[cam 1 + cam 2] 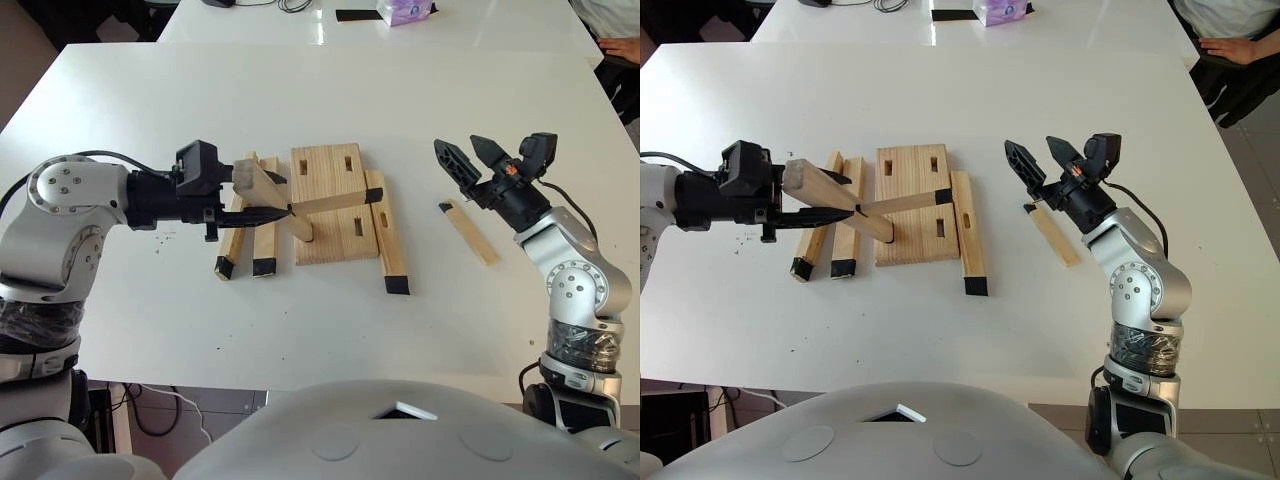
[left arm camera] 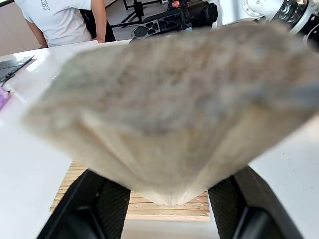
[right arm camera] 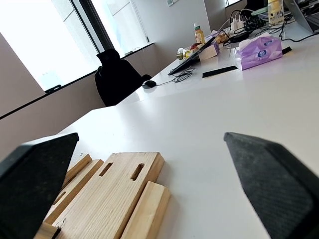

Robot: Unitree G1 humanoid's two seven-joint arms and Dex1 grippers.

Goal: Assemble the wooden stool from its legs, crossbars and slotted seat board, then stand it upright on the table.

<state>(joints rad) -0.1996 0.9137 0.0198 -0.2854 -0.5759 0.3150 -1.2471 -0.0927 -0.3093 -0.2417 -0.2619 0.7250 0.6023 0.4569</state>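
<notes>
the left gripper [image 1: 278, 196] is clamped on a thick wooden leg [image 1: 256, 182]. it holds the leg tilted above the white counter [image 1: 150, 110], with the leg's lower end down on the slotted seat board [image 1: 330, 165]. the board lies flat near the middle of the counter. a thin black-tipped crossbar [image 1: 335, 202] runs from that leg across the board; whether it is seated in the leg i cannot tell. two more legs [image 1: 264, 245] lie side by side just left of the board, partly under the gripper, and another leg [image 1: 390, 250] lies along the board's right edge. the right gripper [image 1: 459, 150] hovers off to the right with its fingers spread wide and nothing between them, near a loose crossbar [image 1: 472, 235] that lies on the counter apart from the board.
</notes>
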